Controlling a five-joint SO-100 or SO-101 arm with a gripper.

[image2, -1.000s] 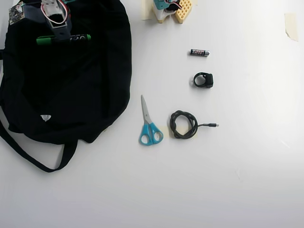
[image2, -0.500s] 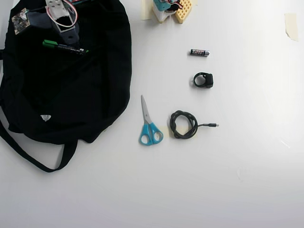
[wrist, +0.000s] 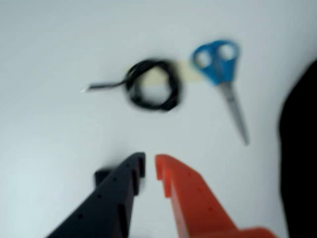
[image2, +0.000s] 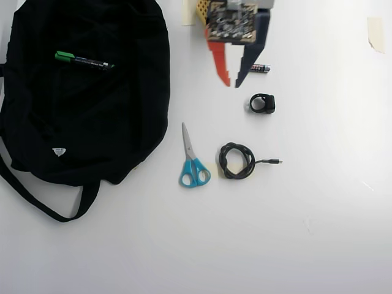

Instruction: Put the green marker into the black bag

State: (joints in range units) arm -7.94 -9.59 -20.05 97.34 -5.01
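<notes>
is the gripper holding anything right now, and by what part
Nothing is held. The gripper hangs empty over the table, jaws slightly apart, and the green marker lies on the black bag.

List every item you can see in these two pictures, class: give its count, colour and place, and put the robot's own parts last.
black bag: one, black, left side of the overhead view.
green marker: one, dark barrel, green cap, lying on the bag.
scissors: one, blue handles, centre.
cable: one, black, coiled, right of the scissors.
clip: one, black, small, above the cable.
battery: one, dark, partly hidden by the gripper.
tape: three, beige, top right, top centre and under the cable.
table: one, white.
gripper: one, orange and dark fingers, apart, empty, top centre.
</notes>
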